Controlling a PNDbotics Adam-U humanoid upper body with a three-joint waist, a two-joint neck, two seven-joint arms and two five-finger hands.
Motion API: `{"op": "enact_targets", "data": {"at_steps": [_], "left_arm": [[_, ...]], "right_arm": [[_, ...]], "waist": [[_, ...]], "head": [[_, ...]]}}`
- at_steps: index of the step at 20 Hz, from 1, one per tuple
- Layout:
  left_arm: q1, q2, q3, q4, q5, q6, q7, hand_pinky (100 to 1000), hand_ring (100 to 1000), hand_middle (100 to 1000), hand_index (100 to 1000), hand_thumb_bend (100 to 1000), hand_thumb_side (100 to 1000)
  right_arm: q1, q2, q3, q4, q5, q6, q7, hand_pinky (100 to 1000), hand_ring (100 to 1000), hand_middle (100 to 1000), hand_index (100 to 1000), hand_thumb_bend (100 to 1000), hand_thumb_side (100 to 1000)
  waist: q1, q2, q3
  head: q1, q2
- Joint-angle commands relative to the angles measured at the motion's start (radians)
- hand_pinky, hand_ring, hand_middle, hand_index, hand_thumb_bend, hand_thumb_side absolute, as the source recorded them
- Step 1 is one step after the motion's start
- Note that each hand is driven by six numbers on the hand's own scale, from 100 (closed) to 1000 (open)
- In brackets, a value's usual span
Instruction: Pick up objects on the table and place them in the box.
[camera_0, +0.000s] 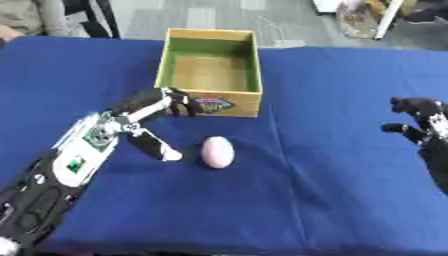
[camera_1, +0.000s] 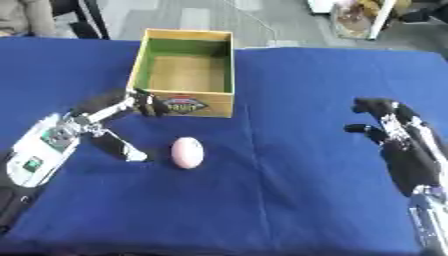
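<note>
A pale pink egg-shaped object (camera_0: 217, 152) lies on the blue table (camera_0: 332, 200) near its middle, just in front of the open yellow box (camera_0: 210, 70), which stands toward the far edge; the left hand (camera_0: 144, 125) sits beside the egg-shaped object, fingers spread, thumb nearly touching it; the right hand (camera_1: 398, 145) hovers near the right edge, fingers relaxed, holding nothing.

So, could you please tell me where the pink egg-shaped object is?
The pink egg-shaped object lies on the blue tablecloth, just right of the left hand, in front of the yellow box.
</note>
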Motion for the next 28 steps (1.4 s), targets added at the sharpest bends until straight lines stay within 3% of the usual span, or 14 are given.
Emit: {"op": "enact_targets", "data": {"at_steps": [1,19,28], "left_arm": [[-0.035,0.009,-0.013,0.026,-0.030,-0.030,-0.007,657,769,597,778,674,100],[-0.144,-0.077,-0.045,0.252,-0.121,-0.153,0.023,622,715,532,700,580,100],[-0.160,-0.090,-0.039,0.295,-0.131,-0.193,0.050,554,575,375,499,382,100]], "right_arm": [[-0.015,-0.027,-0.008,-0.036,-0.011,-0.005,0.001,648,947,626,702,100,484],[-0.016,-0.023,-0.004,-0.070,-0.014,-0.004,0.003,646,945,626,702,100,471],[-0.016,-0.022,-0.003,-0.071,-0.015,-0.004,0.001,646,944,625,701,100,471]], "waist": [[-0.001,-0.016,-0.004],[-0.007,-0.009,-0.029],[-0.007,-0.011,-0.030]], "head": [[0.005,0.006],[0.015,0.006],[0.016,0.006]]}}
